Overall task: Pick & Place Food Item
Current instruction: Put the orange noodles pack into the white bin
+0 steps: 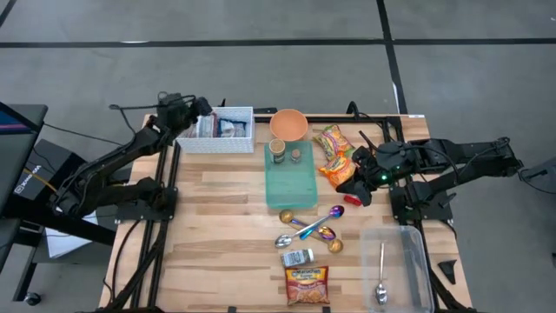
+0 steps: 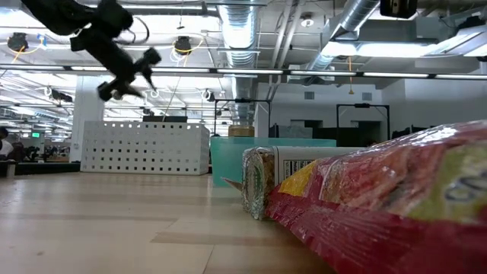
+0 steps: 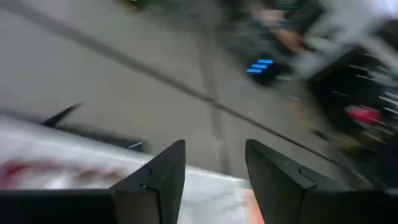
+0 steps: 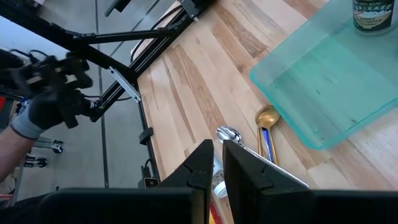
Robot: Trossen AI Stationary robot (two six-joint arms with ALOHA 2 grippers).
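Over the far left corner of the light wooden table (image 1: pixel 217 217), my left gripper (image 1: pixel 198 108) hangs above the white perforated rectangular basket (image 1: pixel 221 139), which holds pale wrapped packets; its two dark fingers (image 3: pixel 163 180) stand parted with bare floor showing between them, released and gripping nothing. At the right side of the table my right gripper (image 1: pixel 352 193) hangs high beside the orange and green crinkled snack bag (image 1: pixel 333 156), well above its near end; its fingers (image 4: pixel 202 165) are pressed close with only a thin slit between them, clenched on nothing I can make out. Just left of that bag lies the translucent teal plastic bin (image 1: pixel 290 178), with two small round tins (image 1: pixel 287 153) on its far end and an orange bowl (image 1: pixel 288 124) beyond it. Near the middle of the table, a cluster of metal spoons (image 1: pixel 308 226), gold, silver and iridescent, lies near the teal bin's closer edge. Closer to the front edge sit a small labelled jar (image 1: pixel 298 257) and a red and yellow flat food packet (image 1: pixel 307 285), the jar just ahead of the pouch. A clear plastic bin (image 1: pixel 400 261) at the front right corner holds one silver spoon (image 1: pixel 381 278). From table height, the red and yellow packet (image 2: pixel 380 205) fills the foreground.
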